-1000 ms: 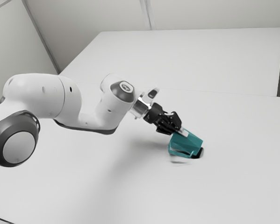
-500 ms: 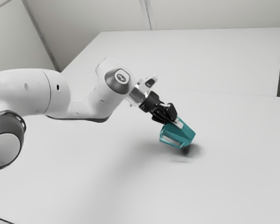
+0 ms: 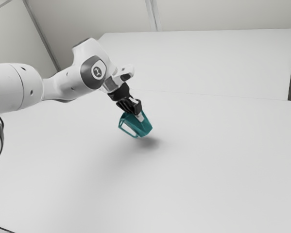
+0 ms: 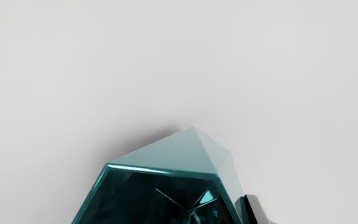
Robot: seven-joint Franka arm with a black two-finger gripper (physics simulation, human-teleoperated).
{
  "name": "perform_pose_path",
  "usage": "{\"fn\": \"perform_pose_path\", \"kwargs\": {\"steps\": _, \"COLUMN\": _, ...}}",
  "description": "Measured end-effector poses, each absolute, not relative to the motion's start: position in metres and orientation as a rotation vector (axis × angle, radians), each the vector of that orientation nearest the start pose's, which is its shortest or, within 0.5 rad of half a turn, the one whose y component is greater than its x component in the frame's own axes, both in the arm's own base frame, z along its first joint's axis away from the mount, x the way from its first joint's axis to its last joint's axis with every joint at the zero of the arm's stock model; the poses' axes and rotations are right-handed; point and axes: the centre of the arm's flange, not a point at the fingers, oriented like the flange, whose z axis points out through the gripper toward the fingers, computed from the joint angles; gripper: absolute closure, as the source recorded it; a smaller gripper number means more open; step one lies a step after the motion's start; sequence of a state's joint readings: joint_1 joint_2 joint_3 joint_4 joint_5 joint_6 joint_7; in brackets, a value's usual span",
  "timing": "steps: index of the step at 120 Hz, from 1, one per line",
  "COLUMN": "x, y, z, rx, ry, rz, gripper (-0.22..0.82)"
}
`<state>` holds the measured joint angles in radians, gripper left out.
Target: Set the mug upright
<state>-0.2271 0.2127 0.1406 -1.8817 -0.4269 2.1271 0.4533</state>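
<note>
Over the table (image 3: 208, 160), my gripper (image 3: 137, 114) is shut on the wall of the teal mug (image 3: 141, 127) near its rim. The mug hangs tilted, its base toward the exterior view's lower right and its handle on the exterior view's left side; a shadow lies beneath it. In the wrist view, the angular mug (image 4: 166, 155) has its open mouth facing the camera. There my gripper (image 4: 235, 209) pinches the wall, with one finger outside and a dark fingertip inside the mouth. The handle is hidden in the wrist view.
The wide white tabletop stretches around the mug on all sides. Behind it, in the exterior view, a second pale surface (image 3: 198, 60) runs up to the grey walls.
My gripper has carried the mug up from the table and toward the exterior view's left, back toward the arm's base. The mug has tipped more steeply, base lower.
</note>
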Motion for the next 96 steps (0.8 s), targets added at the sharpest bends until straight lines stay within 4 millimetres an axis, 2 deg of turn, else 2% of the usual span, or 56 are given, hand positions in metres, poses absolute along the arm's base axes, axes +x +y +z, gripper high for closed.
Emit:
{"fn": "perform_pose_path", "kwargs": {"steps": 20, "x": 0.610, "y": -0.042, "z": 0.406, "rx": -3.256, "ry": 0.592, "rz": -0.106, "gripper": 0.77}}
{"fn": "perform_pose_path", "kwargs": {"steps": 31, "x": 0.610, "y": -0.034, "z": 0.402, "rx": -3.185, "ry": 0.617, "rz": -0.066, "gripper": 0.77}}
{"fn": "perform_pose_path", "kwargs": {"steps": 47, "x": 0.612, "y": -0.021, "z": 0.391, "rx": -3.095, "ry": 0.639, "rz": -0.008, "gripper": 0.77}}
{"fn": "perform_pose_path", "kwargs": {"steps": 58, "x": 0.614, "y": -0.010, "z": 0.377, "rx": -3.050, "ry": 0.642, "rz": 0.043, "gripper": 0.77}}
{"fn": "perform_pose_path", "kwargs": {"steps": 78, "x": 0.616, "y": -0.005, "z": 0.352, "rx": -3.006, "ry": 0.651, "rz": 0.108, "gripper": 0.78}}
{"fn": "perform_pose_path", "kwargs": {"steps": 96, "x": 0.617, "y": -0.007, "z": 0.348, "rx": -2.938, "ry": 0.686, "rz": 0.126, "gripper": 0.78}}
